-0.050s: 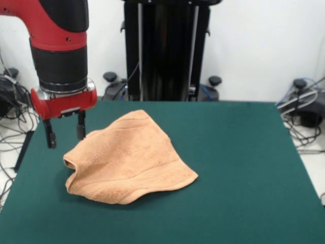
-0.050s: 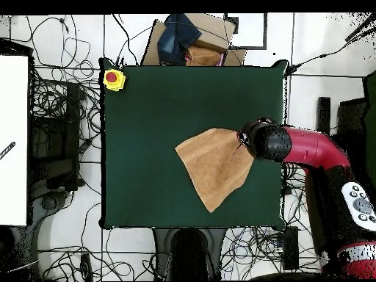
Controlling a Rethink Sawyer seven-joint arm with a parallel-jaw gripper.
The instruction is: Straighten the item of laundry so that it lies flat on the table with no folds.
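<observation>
The gripper [image 1: 65,133], fingers apart and empty, is hovering at the towel [image 1: 127,160]'s left-hand fold. Soft and light, the cloth is likely offering its best hold at a hemmed corner.

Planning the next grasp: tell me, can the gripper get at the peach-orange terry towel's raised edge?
Probably yes. The open gripper hangs just beside the crumpled peach-orange terry towel, and nothing on the dark green felt table stands between them.

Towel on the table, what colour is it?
The towel is peach-orange all over, with no pattern. It shows best in the front view.
</observation>
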